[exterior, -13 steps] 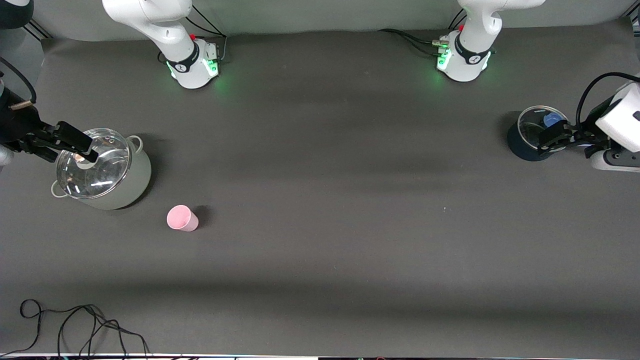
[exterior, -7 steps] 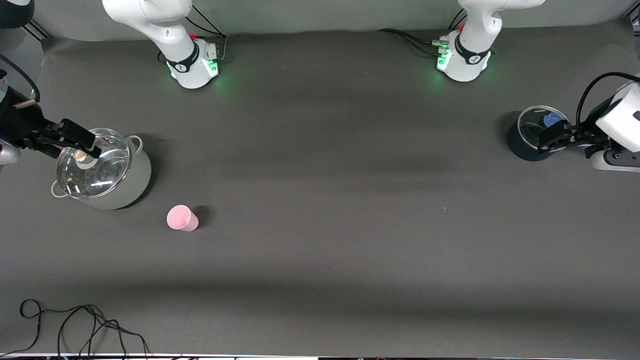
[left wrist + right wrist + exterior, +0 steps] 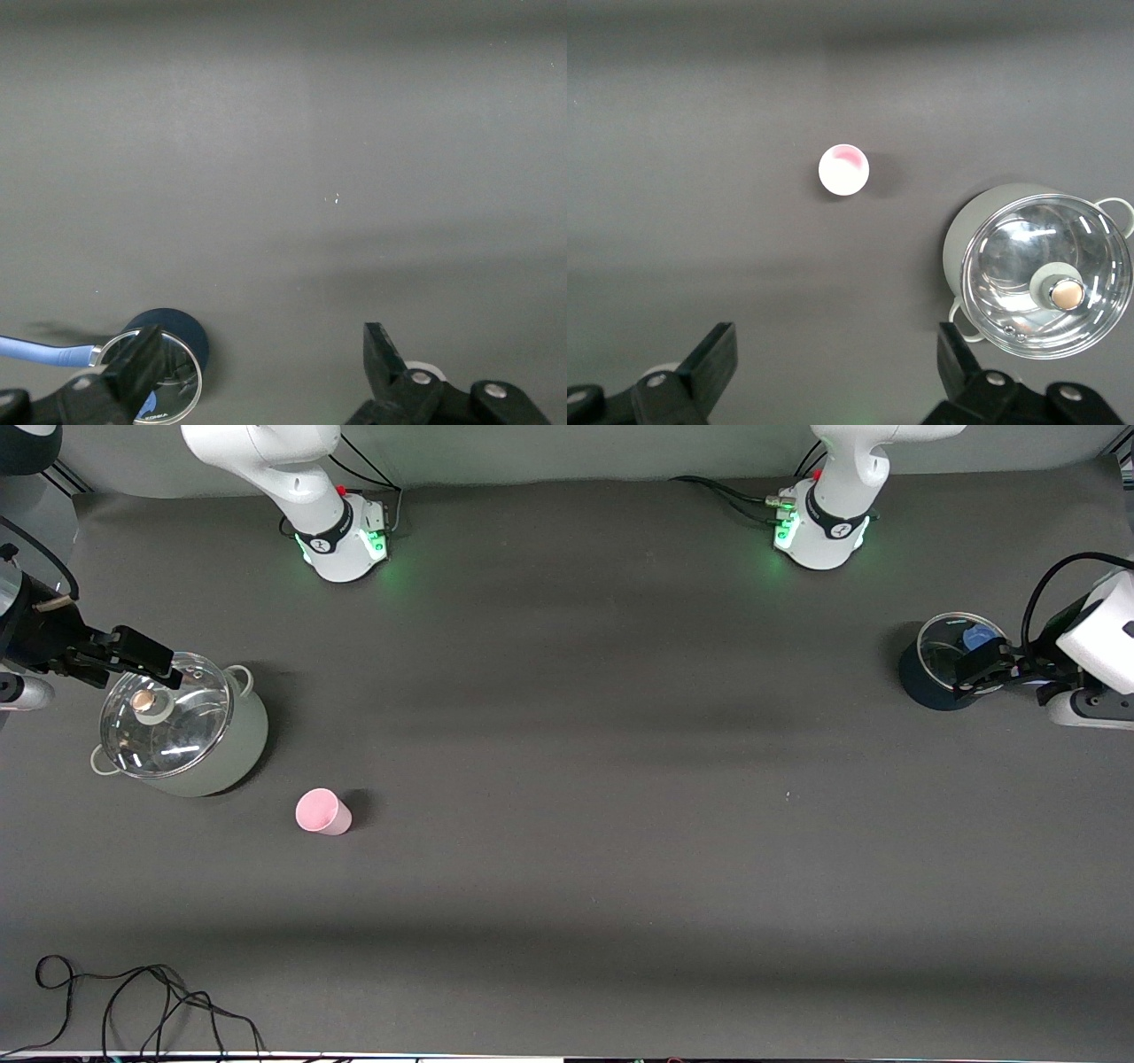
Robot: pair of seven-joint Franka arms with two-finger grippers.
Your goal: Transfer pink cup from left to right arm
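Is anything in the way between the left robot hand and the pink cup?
Nothing visible is. The left gripper hangs open over the dark pot; only bare table lies between it and the pink cup.

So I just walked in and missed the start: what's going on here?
Nothing is held at this moment. The pink cup stands upright on the table, beside the lidded pot and nearer the front camera. The right tool hangs open over that pot's edge. The left tool is open over the dark pot at its end.
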